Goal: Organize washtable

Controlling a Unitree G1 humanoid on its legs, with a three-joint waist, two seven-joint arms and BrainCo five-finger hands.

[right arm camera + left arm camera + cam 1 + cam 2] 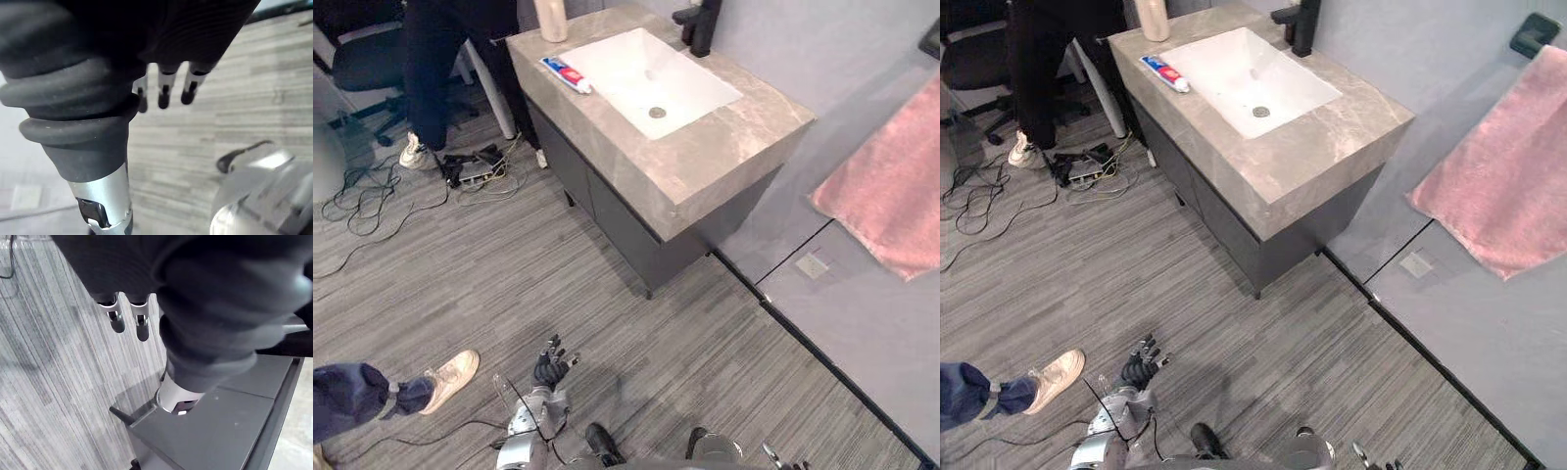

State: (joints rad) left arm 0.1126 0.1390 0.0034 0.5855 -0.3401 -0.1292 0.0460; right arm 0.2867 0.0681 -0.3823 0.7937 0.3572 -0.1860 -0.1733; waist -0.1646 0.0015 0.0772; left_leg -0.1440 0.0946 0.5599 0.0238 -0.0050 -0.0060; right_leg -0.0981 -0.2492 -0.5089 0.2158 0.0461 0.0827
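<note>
The washtable (724, 147) is a grey stone counter on a dark cabinet, standing against the wall ahead of me. Its white basin (651, 78) has a black faucet (698, 24) behind it. A red, white and blue toothpaste tube (567, 74) lies on the counter by the basin's left rim. A beige container (551, 20) stands at the far left corner. My left hand (551, 369) hangs low over the floor, well short of the washtable, open with fingers (142, 325) straight and holding nothing. My right hand, with fingers (164, 95) straight, also hangs open over the floor.
A pink towel (891, 186) hangs on the wall to the right. A person in dark trousers (431, 69) stands at the washtable's far left, beside an office chair (367, 54). Cables (372, 191) lie on the floor. Another person's shoe (450, 377) is near my left hand.
</note>
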